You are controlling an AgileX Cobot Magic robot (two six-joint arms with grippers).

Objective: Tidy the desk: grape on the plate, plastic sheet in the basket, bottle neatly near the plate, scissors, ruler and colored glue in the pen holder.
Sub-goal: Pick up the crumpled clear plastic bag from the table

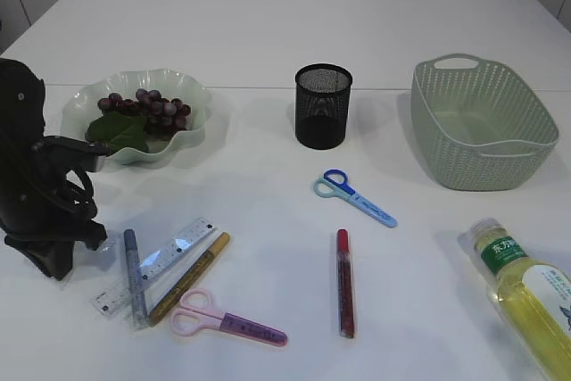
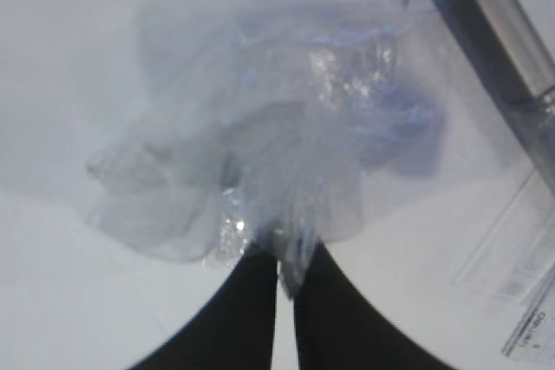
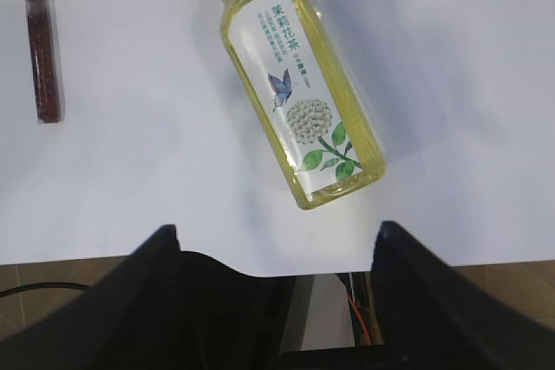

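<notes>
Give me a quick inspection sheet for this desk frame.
Surface: white table, clean.
Job's things: grape on plate; pen holder and basket hold nothing visible; bottle lying flat; blue scissors, pink scissors, ruler, three glue pens loose.
Clutter: nothing seen.
Grippers: left claw pinching plastic sheet; right claw open, empty, short of the bottle.
Cables: wires below desk edge, right wrist view.
Surroundings: white panels behind.

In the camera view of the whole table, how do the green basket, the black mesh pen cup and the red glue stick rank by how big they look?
1. Basket, clearly the largest.
2. Pen cup.
3. Red glue stick, longer than the cup is tall but far slimmer, and nearer the camera, so this ranking is unsure.
</notes>
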